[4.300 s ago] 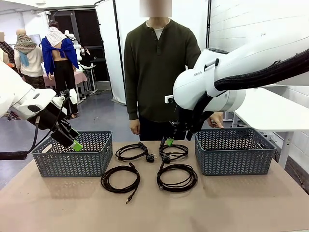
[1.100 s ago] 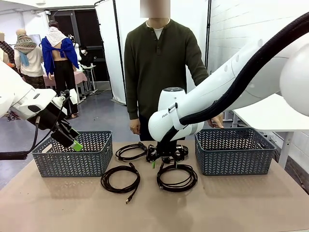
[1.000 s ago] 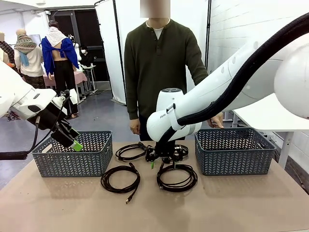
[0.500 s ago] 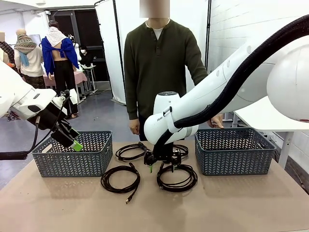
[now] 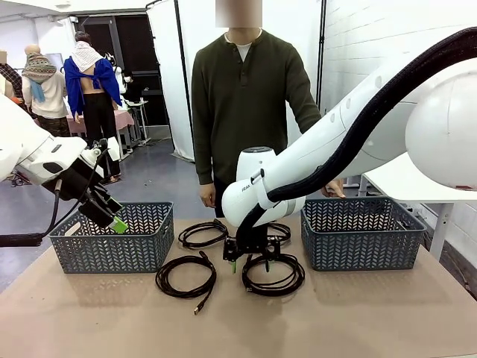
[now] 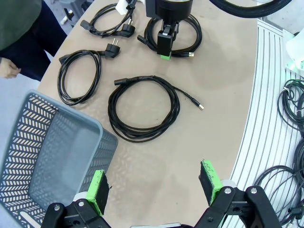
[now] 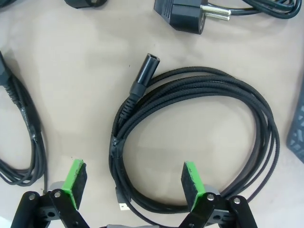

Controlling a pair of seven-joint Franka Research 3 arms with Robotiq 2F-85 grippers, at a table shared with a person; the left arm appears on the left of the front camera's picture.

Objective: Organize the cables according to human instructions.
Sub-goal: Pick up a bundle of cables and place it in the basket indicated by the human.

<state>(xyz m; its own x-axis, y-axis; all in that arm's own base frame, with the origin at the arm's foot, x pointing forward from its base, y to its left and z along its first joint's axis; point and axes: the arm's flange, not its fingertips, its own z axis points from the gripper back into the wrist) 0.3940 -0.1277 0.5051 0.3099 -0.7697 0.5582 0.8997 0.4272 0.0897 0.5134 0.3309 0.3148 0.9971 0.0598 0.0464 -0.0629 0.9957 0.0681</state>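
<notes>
right gripper (image 7: 133, 178) is spread wide; i see it low over the near-right coil (image 7: 209, 80) of four thin black coiled cables on the tan table (image 5: 358, 321). left gripper (image 6: 153, 180), wide too and holding nothing, hovers by the left of two blue-grey plastic baskets (image 5: 112, 250).

Quick count: cables (image 5: 186, 276): four, all on the table (image 5: 373, 321) just right of the left basket (image 5: 112, 253). Two sit level with that basket, two a bit nearer the camera than it. Baskets: two, the other one (image 5: 365, 250) well to the right of the left basket, past the cables. Robot arms: two. One person (image 5: 242, 112) stands behind and to the right of the left basket.
</notes>
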